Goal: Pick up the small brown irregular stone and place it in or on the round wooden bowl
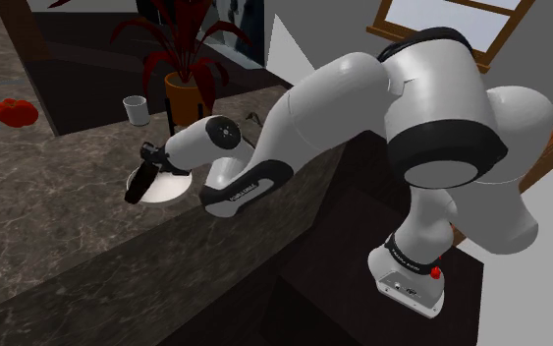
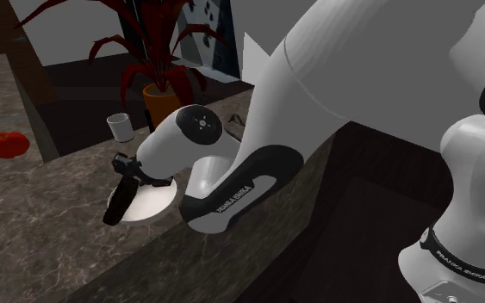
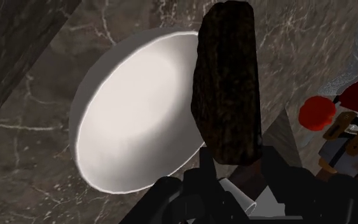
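A dark veined counter (image 1: 58, 197) carries the round bowl (image 3: 91, 89), drawn plain white, with a red-leaved potted plant (image 1: 184, 84) beyond the bowl. The pick-up looks done: the tool (image 1: 137, 190) pinches the dark brown stone (image 3: 228, 83) between its fingers, and the stone juts out past their tips. In the wrist view the stone hangs above the bowl's rim rather than its middle. What seems left is to centre over the bowl, lower and let go

Hidden behind the dark stone (image 3: 228, 83) gripped between the fingers (image 3: 199, 184): part of the white bowl (image 3: 133, 108), rim included, and some worktop (image 3: 31, 153).
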